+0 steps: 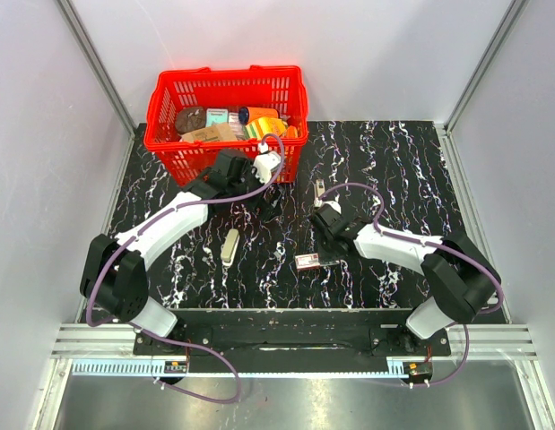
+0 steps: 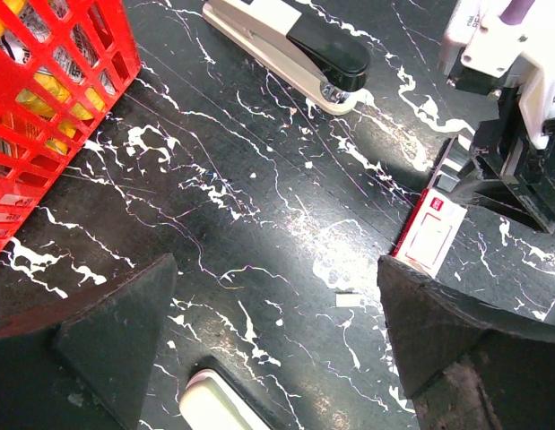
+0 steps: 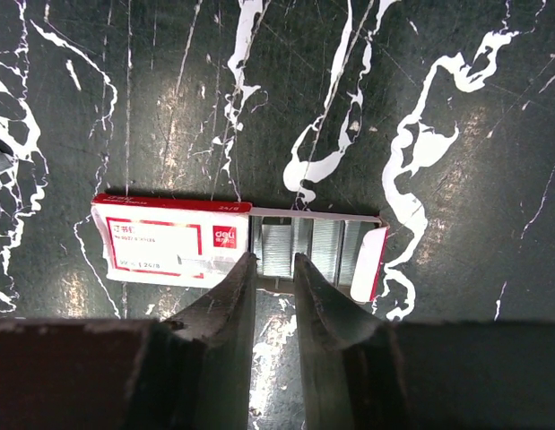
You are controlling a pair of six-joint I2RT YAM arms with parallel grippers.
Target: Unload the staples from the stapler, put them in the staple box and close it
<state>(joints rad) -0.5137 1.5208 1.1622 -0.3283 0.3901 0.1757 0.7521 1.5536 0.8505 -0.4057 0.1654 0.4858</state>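
Note:
The stapler (image 1: 319,190) lies closed on the black marbled table, just beyond my right arm; it also shows at the top of the left wrist view (image 2: 290,45). My right gripper (image 3: 271,260) points down at the open tray of a red-and-white staple box (image 3: 169,242). Its jaws stand narrowly apart, holding nothing, over the staples (image 3: 277,244) in the tray. In the top view the right gripper (image 1: 318,249) is over that box (image 1: 307,261). My left gripper (image 2: 277,264) is wide open and empty, hovering over bare table in front of the basket (image 1: 259,193).
A red basket (image 1: 160,103) with several items stands at the back left, and its wall shows in the left wrist view (image 2: 53,107). A beige oblong block (image 1: 229,245) lies left of centre, just below the left fingers (image 2: 214,408). White walls close in the table.

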